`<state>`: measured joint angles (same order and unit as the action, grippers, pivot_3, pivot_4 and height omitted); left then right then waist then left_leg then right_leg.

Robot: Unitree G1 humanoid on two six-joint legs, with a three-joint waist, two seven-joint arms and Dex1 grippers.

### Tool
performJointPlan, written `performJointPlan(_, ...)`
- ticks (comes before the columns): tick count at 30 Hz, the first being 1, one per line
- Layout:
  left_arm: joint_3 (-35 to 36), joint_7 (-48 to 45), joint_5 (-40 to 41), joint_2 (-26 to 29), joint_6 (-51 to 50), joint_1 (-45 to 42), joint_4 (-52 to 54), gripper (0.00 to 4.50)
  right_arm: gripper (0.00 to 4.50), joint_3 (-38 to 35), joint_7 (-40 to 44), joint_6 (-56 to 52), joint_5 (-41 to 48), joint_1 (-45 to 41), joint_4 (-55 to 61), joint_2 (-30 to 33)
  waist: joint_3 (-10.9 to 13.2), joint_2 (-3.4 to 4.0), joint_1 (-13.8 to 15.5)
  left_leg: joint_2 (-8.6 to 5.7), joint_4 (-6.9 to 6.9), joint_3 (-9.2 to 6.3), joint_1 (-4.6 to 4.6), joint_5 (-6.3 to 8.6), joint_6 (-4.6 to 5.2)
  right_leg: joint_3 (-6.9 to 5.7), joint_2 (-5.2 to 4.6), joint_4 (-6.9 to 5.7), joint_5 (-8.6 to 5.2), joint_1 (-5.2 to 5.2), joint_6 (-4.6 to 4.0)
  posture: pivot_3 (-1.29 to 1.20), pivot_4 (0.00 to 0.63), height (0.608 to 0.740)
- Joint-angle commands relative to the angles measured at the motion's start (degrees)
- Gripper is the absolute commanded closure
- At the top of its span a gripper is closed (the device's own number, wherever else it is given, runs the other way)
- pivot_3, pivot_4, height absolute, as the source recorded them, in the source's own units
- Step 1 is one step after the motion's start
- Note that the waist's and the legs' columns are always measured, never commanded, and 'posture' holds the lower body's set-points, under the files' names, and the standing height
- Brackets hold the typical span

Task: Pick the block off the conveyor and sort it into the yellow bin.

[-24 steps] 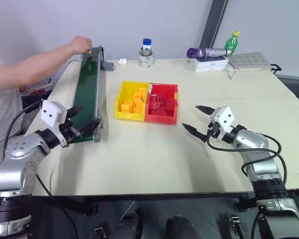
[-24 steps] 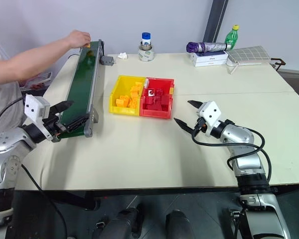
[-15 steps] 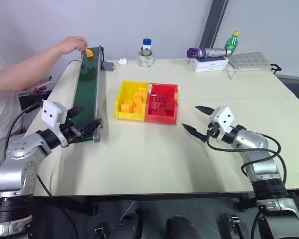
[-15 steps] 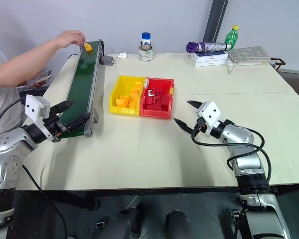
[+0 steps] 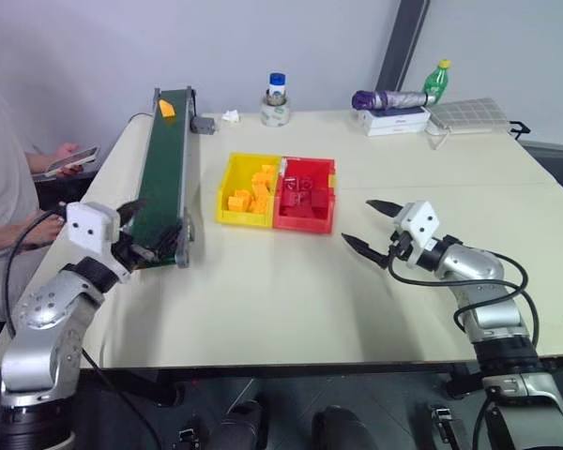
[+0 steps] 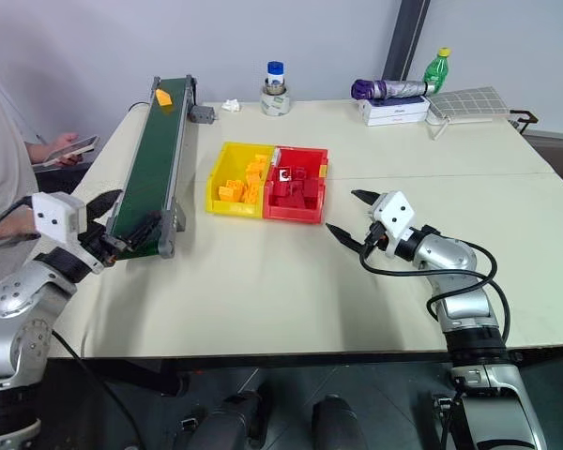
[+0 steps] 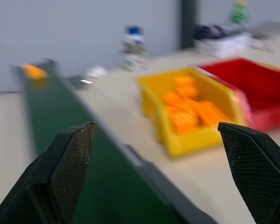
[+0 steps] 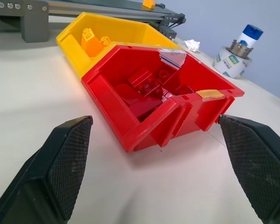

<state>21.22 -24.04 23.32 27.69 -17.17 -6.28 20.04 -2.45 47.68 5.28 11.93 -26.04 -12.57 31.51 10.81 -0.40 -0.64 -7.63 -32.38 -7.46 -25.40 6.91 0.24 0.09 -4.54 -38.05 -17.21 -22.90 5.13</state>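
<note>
Step in hand: waiting for the pick; the block (image 5: pixel 167 109) is lying on the conveyor (image 5: pixel 162 178) at its far end, near the far left corner of the surface (image 5: pixel 281 300), and no pincer is touching it.

The left pincer (image 5: pixel 156 236) is hovering at the near end of the conveyor, its fingers spread wide and gripping nothing; it is pointing up the belt toward the block, which is sitting well apart from it. The right pincer (image 5: pixel 366 225) is hovering over the bare surface just beside the red bin (image 5: pixel 307 204), its fingers likewise spread and gripping nothing.

Next move, as a judgement: the left pincer is standing closest to the belt, so it is the likely one to take the block once the two are brought together; the fingers need to straddle the block between the side rails and press on two opposite faces; the block then needs carrying across to the yellow bin (image 5: pixel 227 192), which is sitting beside the conveyor, joined to the red bin and already holding several similar pieces.

Block appearance: small, orange-yellow, wedge-shaped, with a slanted side; it is probably rigid plastic, though its surface detail is too small to tell.

A person (image 5: pixel 0 169) is sitting beyond the left edge of the surface, holding a phone (image 5: pixel 71 159).
</note>
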Motion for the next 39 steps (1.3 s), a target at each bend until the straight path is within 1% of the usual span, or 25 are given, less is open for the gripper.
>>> performJointPlan(1,0.39,8.60,-4.52,-4.74,1.46,3.49,5.54,0.06,0.00,-0.48,0.13,0.44,0.47,-1.74,0.96,0.04,0.00,-0.01,0.02,0.00,0.00,0.03,0.01,0.00,0.00,0.01,-0.01,0.03,0.00,0.02,0.00,0.00,0.150,0.740)
performJointPlan(5,-1.16,14.22,-8.15,-9.34,1.39,5.94,8.62,0.06,0.00,-0.45,0.07,0.38,0.55,-1.99,0.74,-0.15,0.00,-0.01,0.08,0.01,-0.02,0.02,0.01,0.00,0.00,-0.02,0.00,0.02,0.00,0.04,0.00,0.00,0.150,0.740)
performJointPlan(10,-1.90,17.77,-10.43,-11.26,-0.28,5.99,8.43,0.06,0.00,-0.56,-0.08,0.37,0.67,-2.07,0.70,-0.26,0.00,-0.01,0.26,0.01,-0.22,0.00,0.02,0.01,0.00,-0.08,0.01,0.00,0.00,0.17,0.00,0.00,0.150,0.740)
performJointPlan(16,-2.58,18.11,-10.18,-11.46,-2.13,4.40,7.02,0.06,0.00,-0.62,0.32,0.70,1.16,-1.78,1.14,-0.37,0.00,-0.01,0.19,0.01,-0.28,0.00,0.01,0.02,0.01,-0.09,0.02,-0.01,0.00,0.19,0.00,0.00,0.150,0.740)
performJointPlan(27,-2.45,17.67,-10.42,-10.99,-2.12,3.28,5.51,0.06,0.00,-0.81,2.71,-0.48,3.36,-0.69,2.70,-0.20,0.00,-0.01,0.13,0.01,-0.29,-0.01,0.01,0.02,0.01,-0.10,0.02,0.00,0.00,0.19,0.01,0.00,0.150,0.740)
performJointPlan(34,-2.41,17.80,-10.41,-11.10,-1.89,2.71,4.83,0.06,0.00,-1.02,4.58,-4.27,6.09,-0.39,4.24,-0.04,0.00,-0.01,0.14,0.01,-0.29,-0.01,0.00,0.02,0.01,-0.09,0.02,0.00,-0.01,0.19,0.00,0.00,0.150,0.740)
performJointPlan(39,-2.41,17.83,-10.55,-11.02,-1.82,2.47,4.35,0.06,0.00,-0.96,4.17,-3.97,5.45,-0.46,4.24,0.08,0.00,-0.01,0.13,0.01,-0.29,-0.01,0.00,0.02,0.01,-0.09,0.02,0.00,-0.01,0.18,0.00,0.00,0.150,0.740)
